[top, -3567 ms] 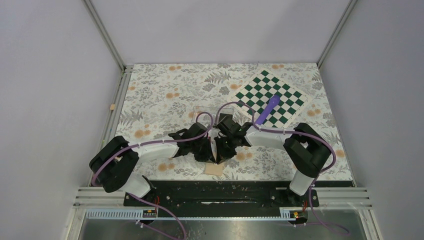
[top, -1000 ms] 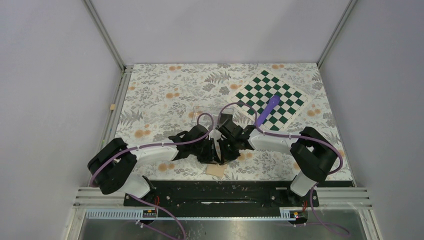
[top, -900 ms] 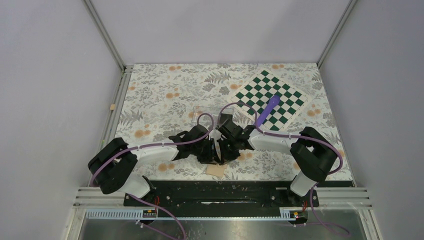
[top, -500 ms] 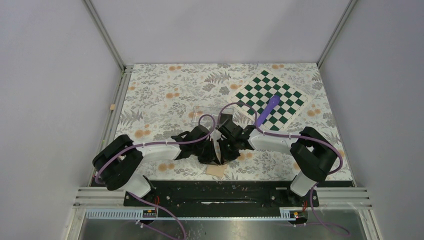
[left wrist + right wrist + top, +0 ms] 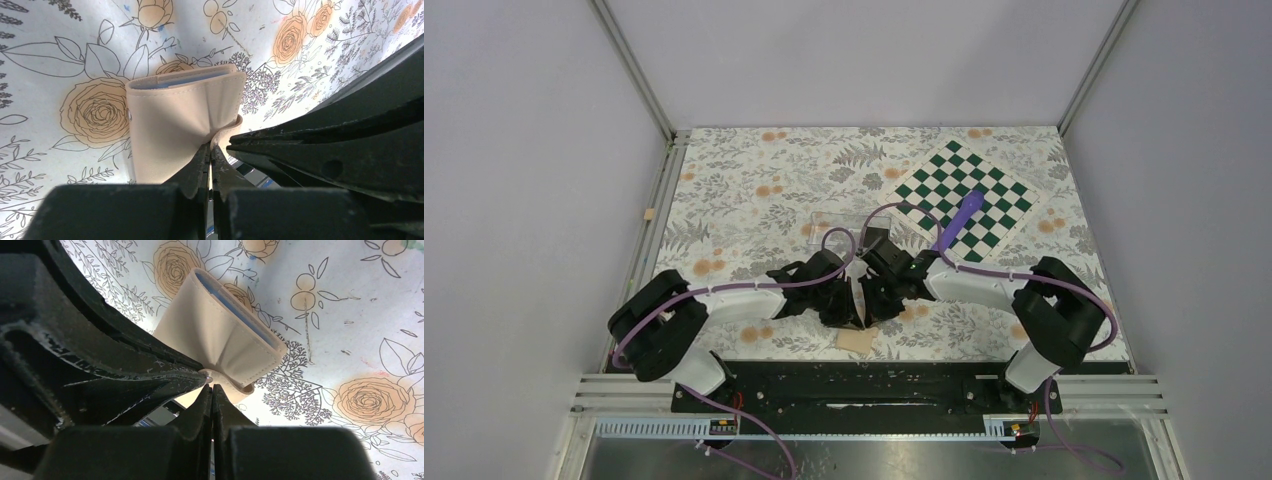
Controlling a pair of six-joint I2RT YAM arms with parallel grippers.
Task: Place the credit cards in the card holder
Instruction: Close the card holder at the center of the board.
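Observation:
The tan card holder point(image 5: 856, 341) lies folded on the floral table near the front edge. In the left wrist view the card holder point(image 5: 175, 120) shows a blue-grey edge along its top. My left gripper point(image 5: 210, 147) is shut on its tan closing tab. My right gripper point(image 5: 212, 386) is shut on the same tab, beside the small snap, with the card holder point(image 5: 220, 340) just beyond it. From above, the left gripper point(image 5: 849, 305) and right gripper point(image 5: 871, 300) meet tip to tip over the holder, with a pale strip between them. No credit card shows clearly.
A clear plastic box point(image 5: 834, 222) sits behind the grippers. A green-and-white chessboard point(image 5: 967, 195) with a purple object point(image 5: 957, 220) on it lies at the back right. A small tan block point(image 5: 650, 213) rests by the left rail. The black base rail point(image 5: 854, 385) is close in front.
Both grippers stay together over the card holder. The arms' elbows have shifted slightly, and a pale strip now shows more plainly between the grippers.

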